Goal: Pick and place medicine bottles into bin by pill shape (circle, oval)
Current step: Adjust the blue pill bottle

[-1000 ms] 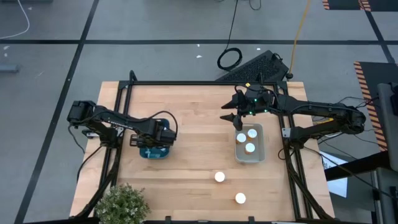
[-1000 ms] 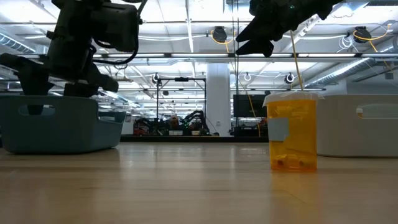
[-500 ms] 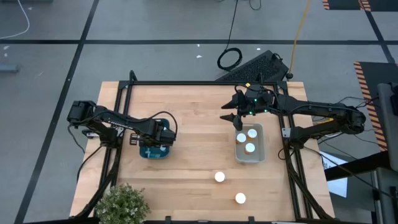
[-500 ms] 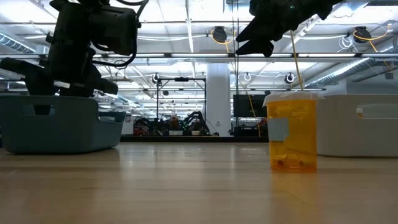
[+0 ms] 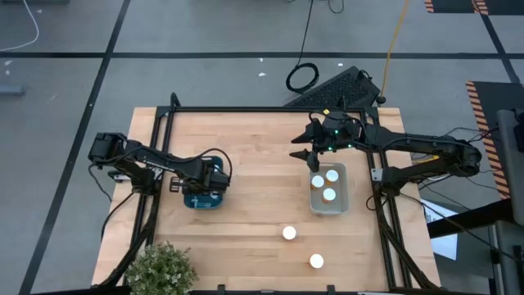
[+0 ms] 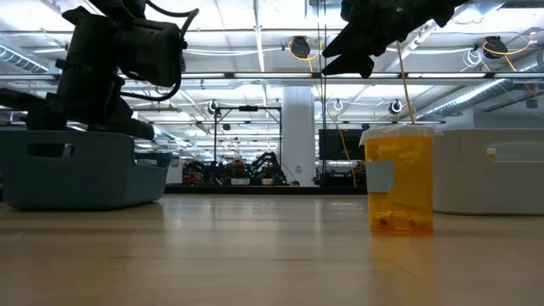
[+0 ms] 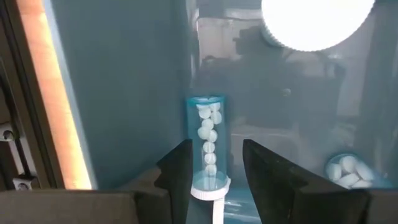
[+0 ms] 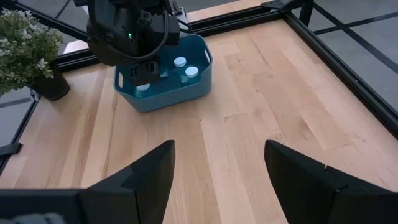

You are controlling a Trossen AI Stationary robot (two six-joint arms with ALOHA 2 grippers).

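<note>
Left pincer (image 7: 214, 171) hangs inside the blue bin (image 5: 201, 200), narrowly open around a lying bottle (image 7: 208, 146), long axis running straight out between its fingers.

This is a robotics lab or industrial test hall. A wooden tabletop (image 5: 254, 156) framed by black metal rails (image 5: 246, 110) stands on a grey concrete floor (image 5: 205, 41) marked with dark tape lines. Loose cables (image 5: 304, 74) and a black slab (image 5: 336, 88) lie on the floor beside it. The low view looks into a large open room with long rows of ceiling lights (image 6: 255, 53), a white column (image 6: 299, 136) and more equipment racks (image 6: 246, 166) behind.
</note>
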